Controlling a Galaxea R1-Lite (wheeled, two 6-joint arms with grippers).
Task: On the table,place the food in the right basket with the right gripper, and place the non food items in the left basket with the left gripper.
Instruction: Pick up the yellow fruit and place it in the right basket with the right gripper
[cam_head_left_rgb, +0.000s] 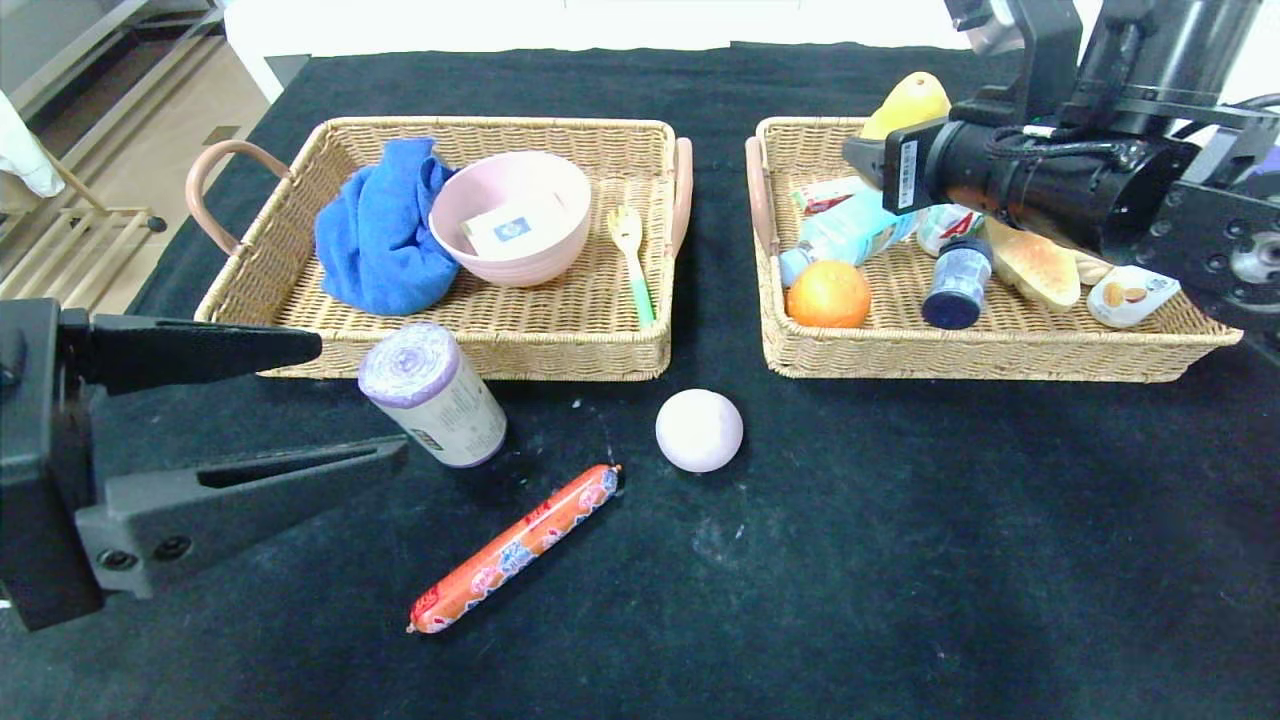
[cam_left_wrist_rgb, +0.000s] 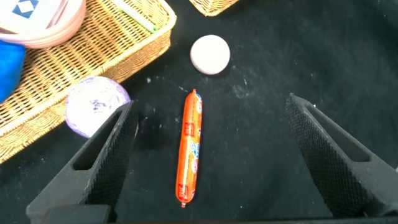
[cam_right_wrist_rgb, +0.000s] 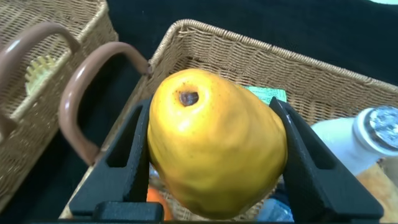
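Yellow pear (cam_right_wrist_rgb: 214, 152) clamped in my right pincer (cam_right_wrist_rgb: 211, 162), above right basket (cam_head_left_rgb: 1000, 355). Lower over bare wicker, avoid orange (cam_head_left_rgb: 828, 293), then release. Left pincer (cam_head_left_rgb: 300, 400) wide open, empty, near roll (cam_head_left_rgb: 432, 395).

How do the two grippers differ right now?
The right gripper is over the right wicker basket, its fingers closed on a yellow pear. The left gripper holds nothing; its fingers stand wide open, low over the black tablecloth near the purple roll and red sausage.
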